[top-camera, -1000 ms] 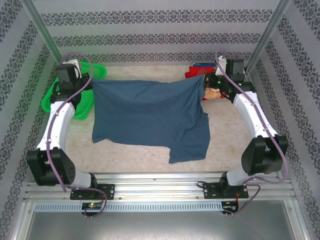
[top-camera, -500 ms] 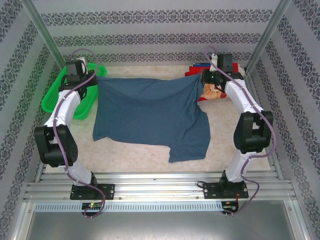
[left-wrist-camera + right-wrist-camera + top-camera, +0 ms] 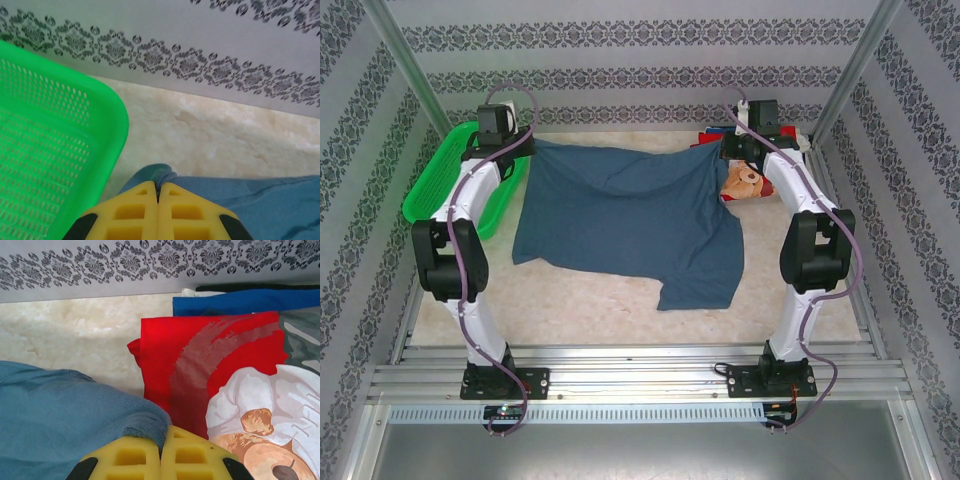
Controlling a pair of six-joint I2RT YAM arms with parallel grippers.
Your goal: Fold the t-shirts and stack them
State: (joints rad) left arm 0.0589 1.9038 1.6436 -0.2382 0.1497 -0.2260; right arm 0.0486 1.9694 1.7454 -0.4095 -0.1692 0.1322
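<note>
Across the pale marbled worktop [image 3: 610, 305], from the top camera, found a plain dusty slate-blue short-sleeved cloth tee [image 3: 620, 225] spread wide, with its far edge strung between both arms and its near part lying flat, a flap trailing at the near right. Found the left pincer [image 3: 523, 150] at the tee's far-left corner, just beside a green plastic mesh basket [image 3: 432, 190]. Found the right pincer [image 3: 727, 155] at the far-right corner, next to a folded red tee with a teddy-bear print [image 3: 745, 182]. Could not judge either grip from that height.

Settled it at the wrists. On the left, saw yellow fingers [image 3: 130, 215] pressed together with a pinch of blue cloth caught at the tips, and the basket rim to the left. On the right, saw the same clamp on a bunched blue corner. Made out there, too, in finer detail than from overhead: a folded royal-blue shirt [image 3: 240, 301] behind the red one, with a dark edge beyond it.
</note>
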